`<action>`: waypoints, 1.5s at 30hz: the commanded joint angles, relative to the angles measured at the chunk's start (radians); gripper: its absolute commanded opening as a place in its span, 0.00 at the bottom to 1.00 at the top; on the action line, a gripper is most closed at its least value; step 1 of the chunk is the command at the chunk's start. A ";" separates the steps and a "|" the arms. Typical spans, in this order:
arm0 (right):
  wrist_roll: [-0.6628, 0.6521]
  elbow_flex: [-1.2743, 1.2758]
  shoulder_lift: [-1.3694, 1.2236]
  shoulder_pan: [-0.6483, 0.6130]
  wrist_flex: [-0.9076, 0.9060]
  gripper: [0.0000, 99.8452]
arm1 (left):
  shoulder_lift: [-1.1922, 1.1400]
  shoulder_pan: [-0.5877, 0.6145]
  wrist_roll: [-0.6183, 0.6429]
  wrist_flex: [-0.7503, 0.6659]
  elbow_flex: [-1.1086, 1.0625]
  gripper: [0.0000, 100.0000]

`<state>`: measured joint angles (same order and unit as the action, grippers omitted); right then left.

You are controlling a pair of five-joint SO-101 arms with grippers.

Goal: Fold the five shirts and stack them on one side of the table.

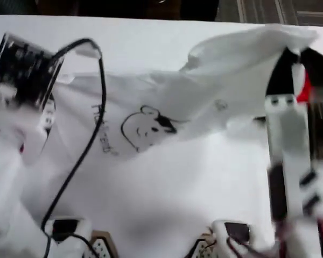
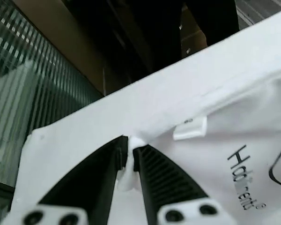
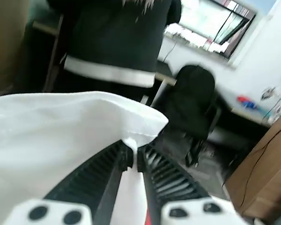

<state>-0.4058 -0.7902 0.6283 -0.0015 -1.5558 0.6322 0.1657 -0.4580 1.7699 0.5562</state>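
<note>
A white shirt (image 1: 151, 161) with a black cartoon face print (image 1: 148, 128) is spread over the white table (image 1: 134, 43). My left gripper (image 2: 130, 144) is shut on a pinch of the shirt's edge (image 2: 127, 168), near the collar tag (image 2: 191, 127); that arm (image 1: 21, 70) stands at the table's left. My right gripper (image 3: 134, 152) is shut on another fold of the shirt (image 3: 61, 136), lifted off the table at the far right, where the cloth (image 1: 247, 54) hangs up from the right arm (image 1: 288, 134).
A black cable (image 1: 89, 134) runs from the left arm across the shirt to the front edge. The arm bases (image 1: 226, 236) sit at the table's near edge. Beyond the table a dark chair (image 3: 192, 98) and a cardboard box (image 3: 262, 173) stand in the room.
</note>
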 commanded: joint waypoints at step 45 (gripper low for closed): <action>0.080 0.571 -0.117 0.016 0.545 0.02 | 0.161 -0.005 0.034 -0.552 -0.555 0.02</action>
<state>-0.3307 -0.2839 0.6068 0.0368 -1.1370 0.7887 0.1611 -0.4289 1.3709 0.1158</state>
